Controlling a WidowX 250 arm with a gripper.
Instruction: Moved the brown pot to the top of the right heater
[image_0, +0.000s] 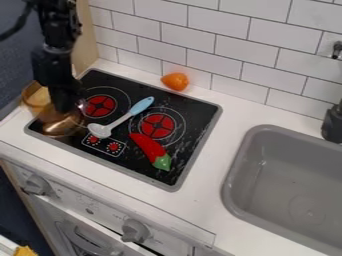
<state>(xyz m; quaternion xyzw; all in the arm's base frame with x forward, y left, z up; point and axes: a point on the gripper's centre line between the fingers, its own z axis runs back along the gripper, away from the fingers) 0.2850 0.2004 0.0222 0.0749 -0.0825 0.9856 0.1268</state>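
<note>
One black gripper (63, 104) hangs at the left of the frame, its arm coming in from the upper left. Directly beneath it, at the cooktop's left corner, I log the copper-brown pot (61, 124), set apart from the right heater (157, 125) at the centre-left of the frame. From my station I cannot tell whether the gripper is open, closed or holding the pot; the overlap hides it. Toward the left edge is the pot's amber round side (35, 96), partly hidden. On the black cooktop (204, 112) I note a spoon (99, 130) lying diagonally between the two heaters, pale blue handle toward the upper right. A toy red chili pepper (148, 145) lies with its red end at the right heater and its green end toward the bottom. Near the white tiles, upper centre, sits an orange toy vegetable (175, 81). A grey sink (230, 186) occupies the lower right.
</note>
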